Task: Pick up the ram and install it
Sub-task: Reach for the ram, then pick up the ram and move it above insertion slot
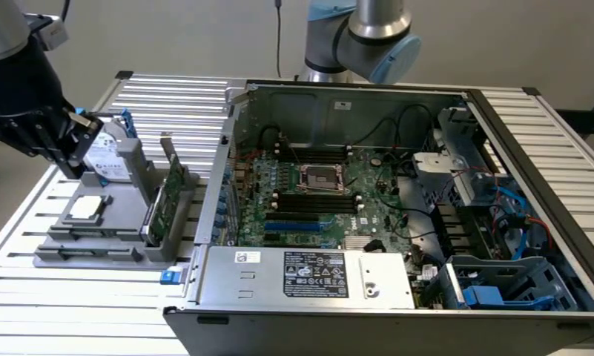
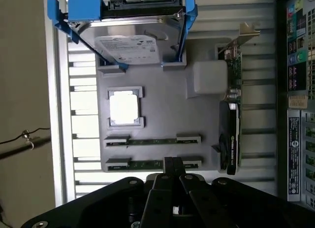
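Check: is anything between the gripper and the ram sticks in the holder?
Nothing visible. The shut gripper hangs over one ram stick in the grey holder; the hard drive and expansion card stand aside.

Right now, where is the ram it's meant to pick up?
Two ram sticks lie side by side in slots of the grey holder, on the exterior view's left, outside the computer case, beside the square silvery chip.
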`<state>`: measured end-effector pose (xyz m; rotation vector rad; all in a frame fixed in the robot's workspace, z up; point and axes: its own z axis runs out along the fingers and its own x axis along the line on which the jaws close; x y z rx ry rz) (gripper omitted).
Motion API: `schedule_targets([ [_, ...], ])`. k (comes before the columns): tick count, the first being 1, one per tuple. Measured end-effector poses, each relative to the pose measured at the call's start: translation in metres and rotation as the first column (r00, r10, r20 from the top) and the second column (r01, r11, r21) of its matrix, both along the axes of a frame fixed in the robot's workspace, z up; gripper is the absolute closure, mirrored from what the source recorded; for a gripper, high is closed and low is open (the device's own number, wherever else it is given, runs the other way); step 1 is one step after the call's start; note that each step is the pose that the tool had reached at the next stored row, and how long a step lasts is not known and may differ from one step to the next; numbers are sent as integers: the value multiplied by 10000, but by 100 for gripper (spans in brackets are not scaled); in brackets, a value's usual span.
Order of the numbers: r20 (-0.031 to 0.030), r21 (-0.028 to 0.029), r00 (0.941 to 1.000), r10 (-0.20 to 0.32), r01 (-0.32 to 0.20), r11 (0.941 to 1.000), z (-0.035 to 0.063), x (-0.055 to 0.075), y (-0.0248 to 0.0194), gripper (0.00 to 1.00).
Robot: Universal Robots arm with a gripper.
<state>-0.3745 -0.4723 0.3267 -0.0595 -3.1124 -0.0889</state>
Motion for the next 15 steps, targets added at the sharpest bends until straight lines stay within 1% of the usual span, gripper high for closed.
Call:
schedule_targets([
  [3,0,8,9999,167,-167,9999,-19,-9,-29,89],
  [5,-1,7,9998,219,-219,9998,-29,-29,-36,89],
  [7,2,10,9997,248,-248,9997,-39,-71,-39,89],
  [15,-1,8,9997,249,-249,9997,-38,-71,-39,89],
])
